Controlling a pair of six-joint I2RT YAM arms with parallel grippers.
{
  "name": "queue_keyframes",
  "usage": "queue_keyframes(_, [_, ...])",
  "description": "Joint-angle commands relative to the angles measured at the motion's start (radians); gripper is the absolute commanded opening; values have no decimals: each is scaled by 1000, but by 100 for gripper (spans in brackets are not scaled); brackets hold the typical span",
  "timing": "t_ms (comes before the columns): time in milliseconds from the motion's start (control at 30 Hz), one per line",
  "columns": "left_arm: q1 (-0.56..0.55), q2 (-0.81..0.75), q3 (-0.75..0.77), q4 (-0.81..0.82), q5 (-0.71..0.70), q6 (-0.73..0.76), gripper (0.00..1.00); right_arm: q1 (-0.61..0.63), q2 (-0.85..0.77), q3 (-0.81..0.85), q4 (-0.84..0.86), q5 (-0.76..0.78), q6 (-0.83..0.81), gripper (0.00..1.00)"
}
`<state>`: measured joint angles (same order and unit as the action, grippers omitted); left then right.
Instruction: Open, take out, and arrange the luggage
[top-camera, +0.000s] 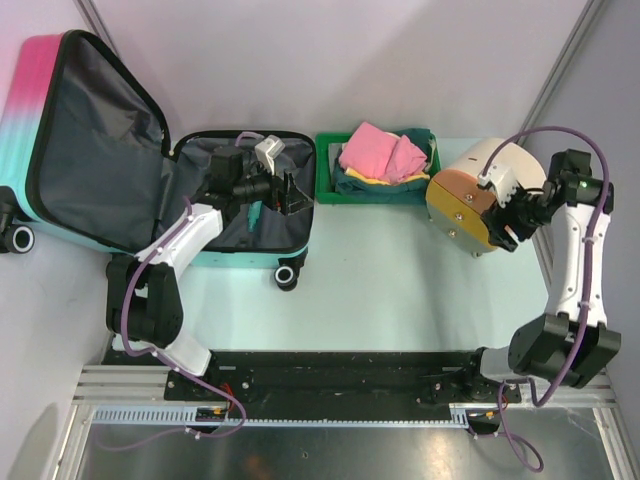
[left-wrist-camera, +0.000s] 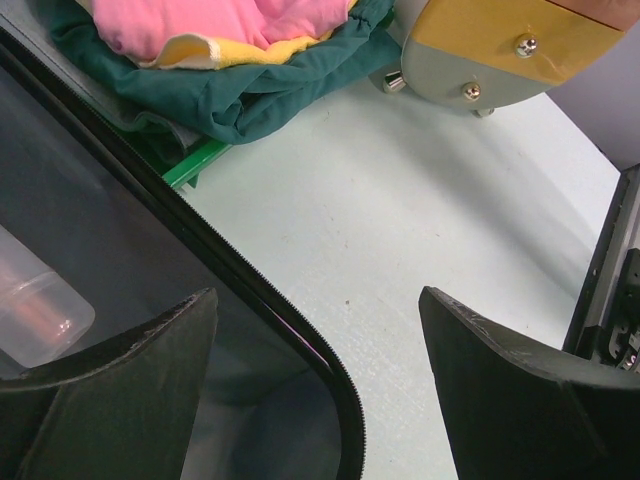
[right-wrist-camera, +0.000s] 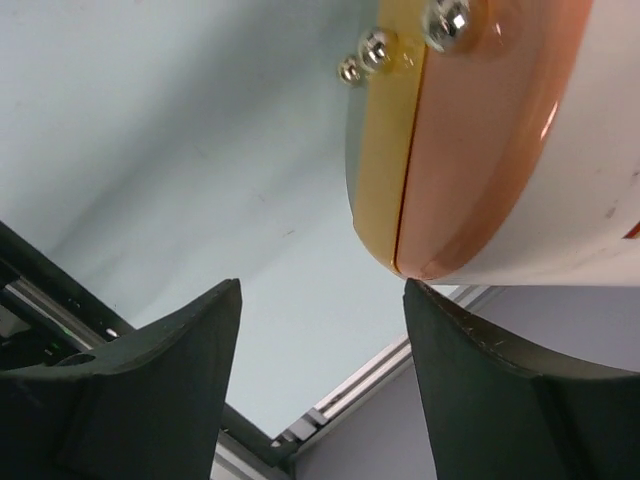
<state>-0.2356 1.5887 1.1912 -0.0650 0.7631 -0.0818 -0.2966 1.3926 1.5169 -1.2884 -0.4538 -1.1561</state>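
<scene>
The luggage (top-camera: 110, 150) is found at the far left of the counter (top-camera: 400, 280), already opened: its lid is propped up on the left and its base shell is laid flat to the right of the hinge, dark lining upward. With the wheels seen at the near end, its long axis is judged to run near to far. A clear bottle (left-wrist-camera: 40, 310) is seen inside the base.

The left hand (top-camera: 294, 193) is held wide and empty over the right rim of that base, so that the black zip edge is straddled by the fingers. What is left inside lies to the left of and below the hand, and a short reach inward is all that is called for. This arm is by far the nearer.

The right hand (top-camera: 505, 225) is well apart, at the far right beside the white-and-orange cylinder (top-camera: 475, 190). Its fingers are seen parted, with nothing clamped between them.
</scene>
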Motion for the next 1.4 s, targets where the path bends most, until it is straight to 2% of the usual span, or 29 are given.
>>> queue_keyframes(0, [-2,-36,2,30,21,13,86,80,-150,11,-111,-143,-133,71])
queue_keyframes(100, [-4,-29,11,31,25,11,86,209,-217,-81,15,-106,-87,71])
queue_keyframes(133, [-4,-27,15,31,28,11,86,325,-228,-108,88,-77,-86,71])
queue_keyframes(200, [-4,-26,27,31,31,10,86,433,-222,-205,161,56,-100,70])
queue_keyframes(233, [-4,-26,34,31,33,8,86,530,-210,-240,229,105,-146,69])
queue_keyframes(333, [-4,-29,42,31,33,11,86,640,-196,-391,410,300,-285,68])
queue_keyframes(400, [-5,-32,44,31,28,13,87,649,-192,-469,504,374,-377,67])
queue_keyframes(433, [-5,-35,42,31,30,13,86,651,-188,-539,597,394,-487,66])
queue_keyframes(533, [-5,-36,41,31,24,20,86,625,-149,-635,746,403,-618,66])
queue_keyframes(567, [-5,-38,44,31,19,25,86,611,-129,-644,770,411,-698,65])
queue_keyframes(733, [-7,-39,41,31,16,19,86,565,9,-647,935,444,-838,61])
queue_keyframes(900, [-8,-41,36,31,12,17,86,513,78,-643,954,440,-1016,59])
queue_keyframes(1100, [-8,-44,36,31,2,16,86,472,131,-615,891,452,-1093,58])
queue_keyframes(1300, [-10,-38,36,31,2,10,86,422,198,-609,959,454,-1172,56])
queue_keyframes(1367, [-11,-35,45,33,2,5,86,416,207,-606,986,454,-1189,52])
